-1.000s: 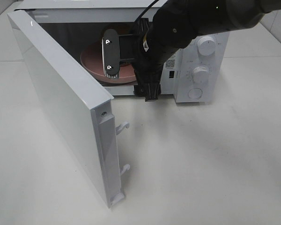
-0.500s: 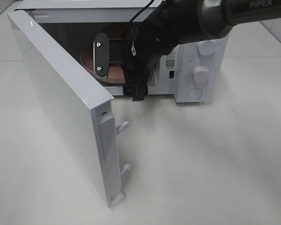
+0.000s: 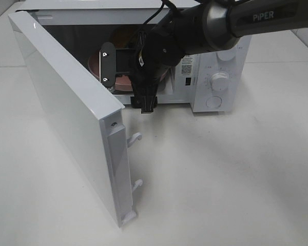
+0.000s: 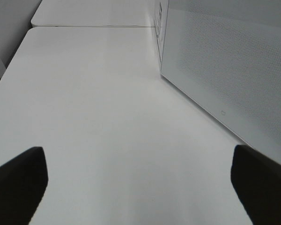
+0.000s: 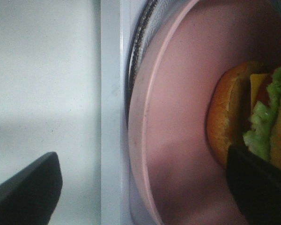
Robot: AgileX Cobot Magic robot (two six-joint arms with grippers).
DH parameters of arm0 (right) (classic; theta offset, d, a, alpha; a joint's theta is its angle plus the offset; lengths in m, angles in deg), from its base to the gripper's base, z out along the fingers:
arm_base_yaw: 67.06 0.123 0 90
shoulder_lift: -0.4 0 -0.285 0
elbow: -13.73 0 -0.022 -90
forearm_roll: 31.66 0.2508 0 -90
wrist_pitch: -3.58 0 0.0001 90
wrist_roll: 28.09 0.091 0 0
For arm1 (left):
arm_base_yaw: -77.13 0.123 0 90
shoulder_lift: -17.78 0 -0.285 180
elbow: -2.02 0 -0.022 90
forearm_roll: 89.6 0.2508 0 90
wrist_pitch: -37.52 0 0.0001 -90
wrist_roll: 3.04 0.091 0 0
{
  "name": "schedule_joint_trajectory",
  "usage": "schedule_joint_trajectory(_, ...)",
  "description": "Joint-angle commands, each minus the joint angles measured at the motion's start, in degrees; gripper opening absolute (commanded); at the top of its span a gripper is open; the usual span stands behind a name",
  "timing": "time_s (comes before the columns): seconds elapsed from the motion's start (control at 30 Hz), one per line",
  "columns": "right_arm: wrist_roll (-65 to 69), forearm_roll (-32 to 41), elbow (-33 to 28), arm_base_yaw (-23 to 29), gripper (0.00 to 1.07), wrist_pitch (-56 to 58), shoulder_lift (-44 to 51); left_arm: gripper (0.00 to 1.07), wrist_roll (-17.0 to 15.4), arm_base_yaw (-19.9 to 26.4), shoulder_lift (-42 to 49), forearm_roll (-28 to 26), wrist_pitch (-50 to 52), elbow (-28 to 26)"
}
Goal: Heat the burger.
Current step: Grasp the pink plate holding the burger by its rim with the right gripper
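White tabletop [image 3: 220, 169] carrying a white microwave [image 3: 218, 77], its door [image 3: 66, 102] standing wide open. The right end effector [image 5: 140, 194] is at the cavity's front opening with jaws spread wide, gripping nothing. One of its fingers [image 5: 257, 187] overlaps the burger [image 5: 232, 117], but contact cannot be told. The burger sits on a pink plate [image 5: 178, 93] inside the microwave. The left end effector [image 4: 140, 187], likewise wide open and empty, hangs over bare tabletop beside the door's outer face. The right arm [image 3: 195, 31] hides much of the cavity.
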Motion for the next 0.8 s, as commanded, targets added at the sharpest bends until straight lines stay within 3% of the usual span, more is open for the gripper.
schedule_joint_trajectory(0.03, 0.57, -0.23, 0.69, -0.4, 0.9, -0.63, -1.03, 1.0, -0.17, 0.06, 1.32, -0.46, 0.4, 0.23)
schedule_joint_trajectory(0.8, 0.63, 0.0, 0.69, -2.58, 0.84, -3.15, -2.12, 1.0, -0.17, 0.06, 1.32, -0.46, 0.4, 0.23)
